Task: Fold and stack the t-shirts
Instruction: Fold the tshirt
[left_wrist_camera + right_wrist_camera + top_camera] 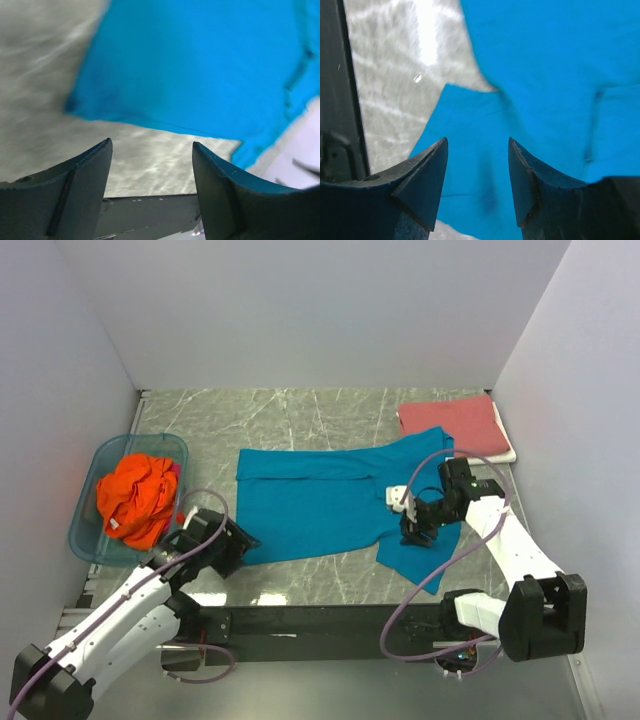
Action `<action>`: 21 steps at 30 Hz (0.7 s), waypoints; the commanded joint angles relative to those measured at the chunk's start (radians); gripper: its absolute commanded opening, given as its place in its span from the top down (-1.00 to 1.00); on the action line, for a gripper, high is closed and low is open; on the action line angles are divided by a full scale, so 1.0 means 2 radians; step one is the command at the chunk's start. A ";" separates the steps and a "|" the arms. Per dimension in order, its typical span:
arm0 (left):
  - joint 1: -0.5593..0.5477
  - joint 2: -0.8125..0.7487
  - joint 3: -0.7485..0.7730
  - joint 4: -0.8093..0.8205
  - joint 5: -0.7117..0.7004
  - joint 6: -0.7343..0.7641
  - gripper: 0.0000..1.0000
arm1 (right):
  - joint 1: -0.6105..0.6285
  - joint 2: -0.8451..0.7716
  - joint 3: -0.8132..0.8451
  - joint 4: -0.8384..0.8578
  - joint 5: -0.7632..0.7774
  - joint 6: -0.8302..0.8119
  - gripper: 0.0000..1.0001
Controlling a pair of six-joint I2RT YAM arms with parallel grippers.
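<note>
A teal blue t-shirt (320, 502) lies spread flat on the marble table, its top part folded over. Its near left corner (75, 105) lies just beyond my left gripper (151, 145), which is open with only bare table between its fingers. My right gripper (415, 532) is open above the shirt's near right sleeve (485, 185), nothing held. A dusty red t-shirt (450, 422) lies folded at the back right. Crumpled in a tub on the left is the orange t-shirt (138, 495).
The translucent blue plastic tub (95, 465) sits at the left edge of the table. A dark rail (320, 620) runs along the near edge between the arm bases. Grey walls close in the back and both sides.
</note>
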 commanded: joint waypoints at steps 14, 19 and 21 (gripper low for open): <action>-0.013 0.126 -0.001 -0.024 -0.098 -0.128 -0.20 | 0.011 -0.037 -0.053 0.002 0.053 -0.025 -0.15; -0.013 0.126 0.001 -0.037 -0.129 -0.134 -0.09 | 0.011 -0.041 -0.062 -0.010 0.081 -0.056 -0.16; -0.012 0.118 0.001 -0.038 -0.142 -0.132 0.10 | 0.011 -0.049 -0.066 -0.016 0.088 -0.069 -0.15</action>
